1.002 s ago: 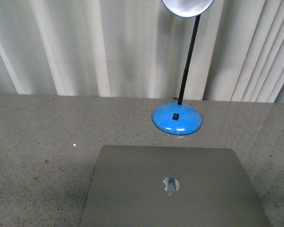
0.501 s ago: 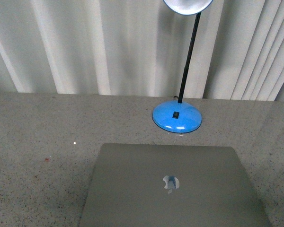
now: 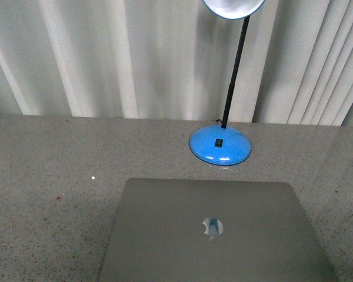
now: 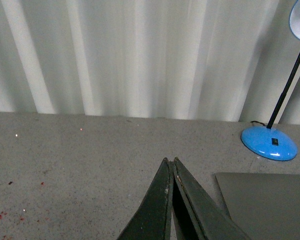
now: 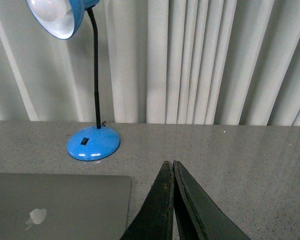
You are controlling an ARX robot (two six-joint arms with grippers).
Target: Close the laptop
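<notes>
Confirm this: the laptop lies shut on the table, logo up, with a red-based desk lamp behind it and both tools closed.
One thing is wrong: the desk lamp's base is blue, not red, as the front view shows. The laptop lies shut, logo up, and the left tool and right tool are closed.

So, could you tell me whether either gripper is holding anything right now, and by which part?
Nothing is held. The left gripper and right gripper are both shut on nothing, clear of the laptop, whose lid is down.
</notes>
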